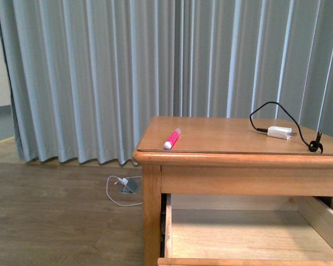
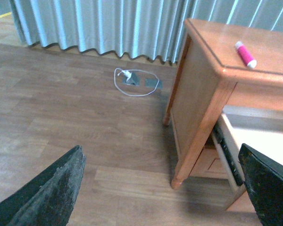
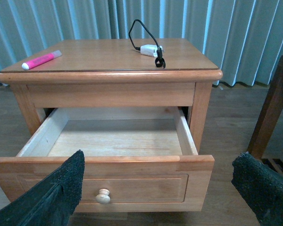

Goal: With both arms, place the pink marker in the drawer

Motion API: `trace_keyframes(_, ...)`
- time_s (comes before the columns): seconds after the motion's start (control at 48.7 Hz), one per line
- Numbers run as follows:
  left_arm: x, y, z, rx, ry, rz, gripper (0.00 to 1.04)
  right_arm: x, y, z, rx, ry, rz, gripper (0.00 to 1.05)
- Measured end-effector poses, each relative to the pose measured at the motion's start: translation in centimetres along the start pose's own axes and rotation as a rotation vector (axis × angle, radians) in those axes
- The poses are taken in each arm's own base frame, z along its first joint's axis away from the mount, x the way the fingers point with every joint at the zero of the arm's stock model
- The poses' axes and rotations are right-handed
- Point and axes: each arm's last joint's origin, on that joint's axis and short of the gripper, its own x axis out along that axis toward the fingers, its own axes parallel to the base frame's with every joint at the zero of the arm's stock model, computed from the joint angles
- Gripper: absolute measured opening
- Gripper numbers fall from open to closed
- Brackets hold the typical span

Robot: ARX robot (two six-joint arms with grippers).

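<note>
Seeing marker (image 1: 172, 138) flat on table (image 1: 222, 124) top, near the front left corner, white end toward the front edge. Well apart from charger (image 1: 279, 132) on the right side. Finding drawer (image 3: 104, 159) pulled out below. Reading left gripper (image 2: 160, 148) and right gripper (image 3: 158, 157) both spread wide, gripping nothing.

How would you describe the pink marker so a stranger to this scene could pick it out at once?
Find the wooden table before the grey curtain, its drawer pulled open. On its top, near the left edge in the front view, lies the pink marker. Unlike the white charger with black cable, it is short, bright pink, white-tipped.
</note>
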Motion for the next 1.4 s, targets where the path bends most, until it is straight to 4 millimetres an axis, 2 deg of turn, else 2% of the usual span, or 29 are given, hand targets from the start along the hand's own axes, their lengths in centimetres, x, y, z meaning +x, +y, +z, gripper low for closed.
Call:
trace_keyframes(0.062,2.3,-0.9,2.3,0.027,-0.021,-0.026,0.99,0.0,0.0,0.0,0.000,0.000,0.000,0.96)
trace_keyframes(0.123,4.0,-1.6,3.6,0.048,-0.035,-0.045,0.99,0.0,0.0,0.0,0.000,0.000,0.000,0.96)
trace_keyframes(0.287,9.1,-4.1,5.5,0.085,-0.018,-0.113,0.99,0.0,0.0,0.0,0.000,0.000,0.000,0.96)
trace_keyframes(0.534,18.2,-9.2,5.5,0.130,0.073,-0.184,0.99,0.0,0.0,0.0,0.000,0.000,0.000,0.96)
trace_keyframes(0.739,23.4,-13.0,5.0,0.159,0.114,-0.230,0.99,0.0,0.0,0.0,0.000,0.000,0.000,0.96)
trace_keyframes(0.965,28.1,-16.3,3.5,0.175,0.172,-0.230,0.99,0.0,0.0,0.0,0.000,0.000,0.000,0.96)
trace_keyframes(1.068,29.6,-17.6,2.9,0.181,0.191,-0.237,0.99,0.0,0.0,0.0,0.000,0.000,0.000,0.96)
trace_keyframes(1.191,31.1,-18.9,2.5,0.174,0.213,-0.237,0.99,0.0,0.0,0.0,0.000,0.000,0.000,0.96)
trace_keyframes(1.396,32.1,-20.0,2.0,0.182,0.243,-0.240,0.99,0.0,0.0,0.0,0.000,0.000,0.000,0.96)
